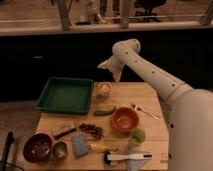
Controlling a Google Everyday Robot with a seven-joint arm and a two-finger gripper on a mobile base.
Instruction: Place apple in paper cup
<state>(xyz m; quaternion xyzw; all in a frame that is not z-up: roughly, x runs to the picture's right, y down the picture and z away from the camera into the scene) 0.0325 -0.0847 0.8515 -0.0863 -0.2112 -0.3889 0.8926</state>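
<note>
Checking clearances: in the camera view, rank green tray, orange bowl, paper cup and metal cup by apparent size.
1. green tray
2. orange bowl
3. paper cup and metal cup look alike; the metal cup sits nearer the camera, so no ranking.
The gripper hangs just above and behind the paper cup.

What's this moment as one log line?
small orange-yellow apple: inside short pale paper cup | cup: upright beside green tray | two-finger gripper: above cup
</note>
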